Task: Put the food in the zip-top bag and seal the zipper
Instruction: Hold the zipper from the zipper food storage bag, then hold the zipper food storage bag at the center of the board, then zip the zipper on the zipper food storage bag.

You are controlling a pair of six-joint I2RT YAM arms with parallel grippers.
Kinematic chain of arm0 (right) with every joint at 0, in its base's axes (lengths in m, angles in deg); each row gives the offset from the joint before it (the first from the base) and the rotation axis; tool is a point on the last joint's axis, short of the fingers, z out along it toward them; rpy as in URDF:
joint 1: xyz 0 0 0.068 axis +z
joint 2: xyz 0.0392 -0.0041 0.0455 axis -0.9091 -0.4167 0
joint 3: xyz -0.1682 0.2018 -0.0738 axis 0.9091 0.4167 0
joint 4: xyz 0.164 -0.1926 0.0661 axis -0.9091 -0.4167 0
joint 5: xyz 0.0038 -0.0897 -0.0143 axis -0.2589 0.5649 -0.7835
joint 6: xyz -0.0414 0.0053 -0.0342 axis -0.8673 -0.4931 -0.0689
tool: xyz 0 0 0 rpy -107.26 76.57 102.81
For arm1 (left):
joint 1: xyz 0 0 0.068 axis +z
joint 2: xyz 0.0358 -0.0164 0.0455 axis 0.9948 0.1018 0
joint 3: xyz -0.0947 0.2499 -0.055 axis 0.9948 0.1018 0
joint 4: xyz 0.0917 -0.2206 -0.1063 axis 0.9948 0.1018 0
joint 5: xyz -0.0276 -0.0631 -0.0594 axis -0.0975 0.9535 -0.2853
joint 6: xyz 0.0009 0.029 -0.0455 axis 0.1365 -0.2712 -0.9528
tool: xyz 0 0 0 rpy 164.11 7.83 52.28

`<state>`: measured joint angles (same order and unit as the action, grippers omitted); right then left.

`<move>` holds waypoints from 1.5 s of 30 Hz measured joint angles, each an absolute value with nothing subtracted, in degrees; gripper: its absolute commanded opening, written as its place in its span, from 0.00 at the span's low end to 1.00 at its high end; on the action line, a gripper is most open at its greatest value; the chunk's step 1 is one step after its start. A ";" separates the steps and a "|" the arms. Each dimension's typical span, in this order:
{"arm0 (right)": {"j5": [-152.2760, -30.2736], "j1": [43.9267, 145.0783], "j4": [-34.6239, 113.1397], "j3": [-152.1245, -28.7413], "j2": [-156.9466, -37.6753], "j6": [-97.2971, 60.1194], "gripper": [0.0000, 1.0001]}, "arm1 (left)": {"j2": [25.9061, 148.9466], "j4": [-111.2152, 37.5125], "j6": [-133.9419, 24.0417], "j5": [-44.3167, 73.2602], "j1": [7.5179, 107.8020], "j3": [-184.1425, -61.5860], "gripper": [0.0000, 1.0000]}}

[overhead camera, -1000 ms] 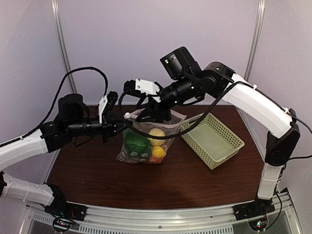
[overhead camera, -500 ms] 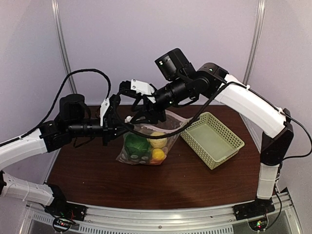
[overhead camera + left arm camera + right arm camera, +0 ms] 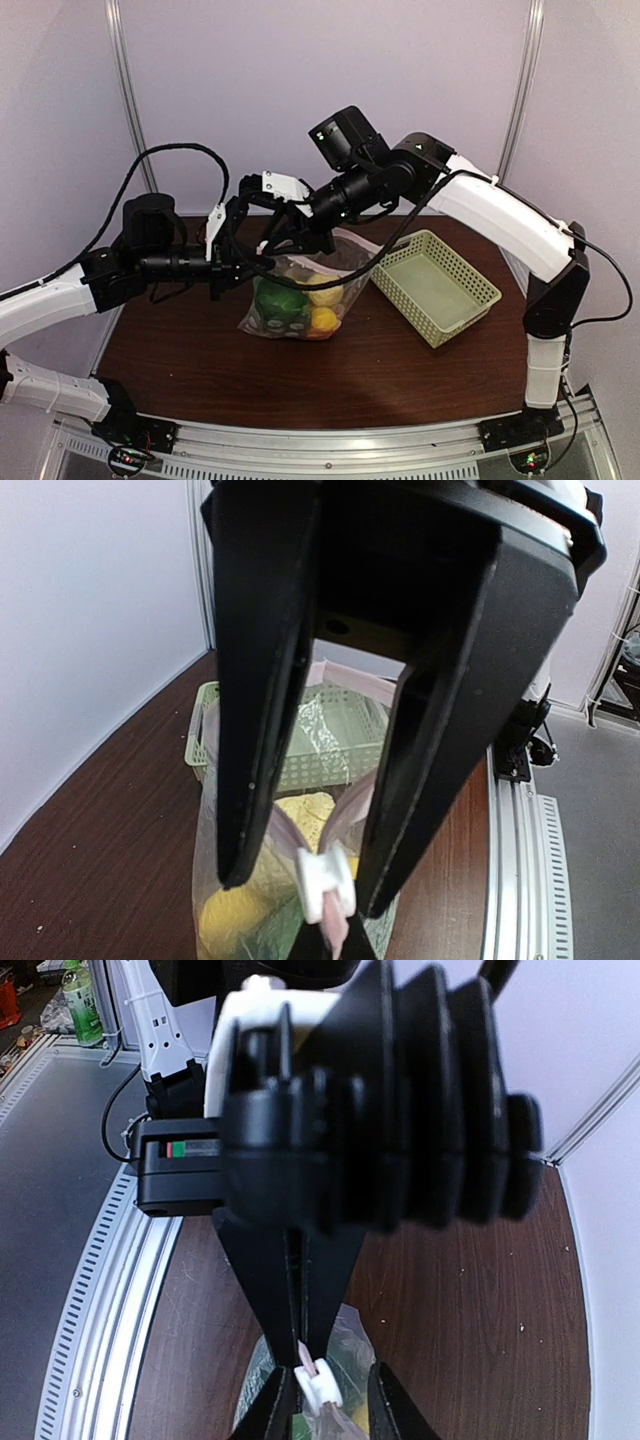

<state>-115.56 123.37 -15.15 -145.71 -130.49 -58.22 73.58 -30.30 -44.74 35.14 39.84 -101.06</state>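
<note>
Clear bag (image 3: pixel 352 252), centre frame, holds food (image 3: pixel 278 298); left gripper (image 3: pixel 302 895) fingers are shut, close beside white slider (image 3: pixel 325 880). Right gripper (image 3: pixel 330 1375) flanks same slider; its grip: cannot tell.

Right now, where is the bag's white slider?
The white slider sits low-centre in the left wrist view, on the zip-top bag's mouth, between the right gripper's fingertips.

**Bag mouth largely masked**

From above, the zipper (image 3: pixel 326 882) is hidden behind the right gripper (image 3: pixel 283 238). In that gripper's wrist view the fingertips are cut by the lower edge. The food (image 3: pixel 300 815) is blurred, perhaps lemon pieces.
</note>
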 measured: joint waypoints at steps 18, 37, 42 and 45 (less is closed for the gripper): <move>-116.15 123.39 -16.09 -145.93 -130.47 -58.68 0.00 | 73.54 -30.15 -44.78 33.13 39.80 -101.06 0.20; -115.07 123.53 -16.11 -145.91 -130.44 -59.38 0.00 | 73.51 -30.19 -44.91 33.00 39.80 -102.03 0.00; -112.65 123.68 -15.56 -145.54 -130.16 -60.19 0.00 | 72.79 -30.23 -44.93 30.99 39.60 -101.70 0.00; -111.45 124.01 -15.19 -144.99 -129.92 -60.34 0.00 | 71.13 -30.41 -44.96 28.80 39.36 -100.56 0.00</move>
